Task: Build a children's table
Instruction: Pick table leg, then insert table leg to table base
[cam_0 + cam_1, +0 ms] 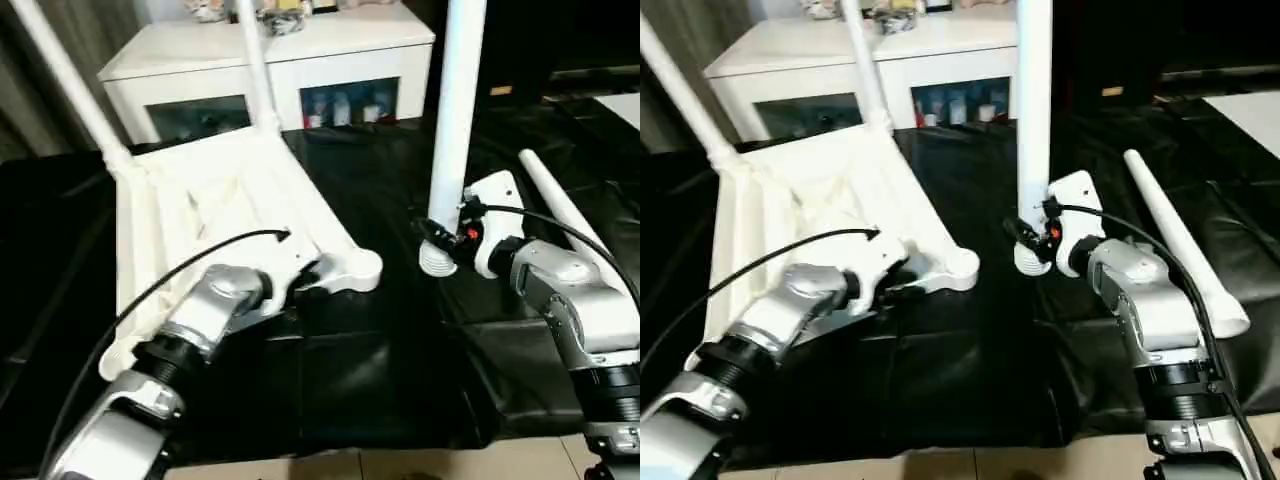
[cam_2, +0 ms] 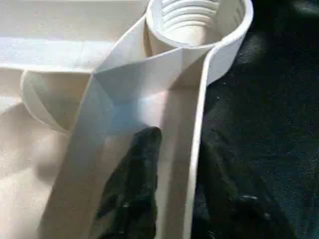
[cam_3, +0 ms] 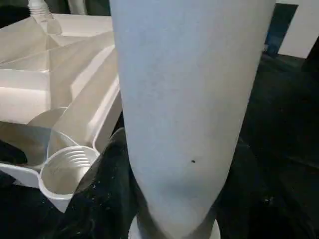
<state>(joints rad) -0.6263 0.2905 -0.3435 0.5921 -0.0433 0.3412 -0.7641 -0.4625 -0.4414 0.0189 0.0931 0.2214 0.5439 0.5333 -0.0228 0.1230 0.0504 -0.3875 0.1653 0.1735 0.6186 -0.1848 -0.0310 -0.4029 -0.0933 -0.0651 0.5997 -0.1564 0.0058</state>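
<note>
Fingers of the left gripper straddle the side wall of the tabletop just short of its near corner socket: one black finger lies inside the rib channel, the other outside on the black cover. Whether they press the wall or stand slightly clear of it I cannot tell.

Tabletop lies underside up on the counter, ribs showing. Two legs already stand in the far corner sockets: far-left leg and far-right leg, both leaning a little. Judged progress: about half done. The near corner socket is empty, threads visible inside. The fourth socket, at the corner beside the left forearm, is hidden, so its state is unknown.

Right of the tabletop, the right gripper has its fingers clamped on the third leg, held upright, its lower end near the counter and beside the empty socket but apart from it. Further right of the tabletop, the fourth leg lies loose on the counter.

Left to do, as I judge it: seat the held leg in the near socket, then fetch and fit the loose one.

Behind the tabletop stands a white cabinet with glass doors, well clear. A black cable arcs over the tabletop near the socket and might snag.
</note>
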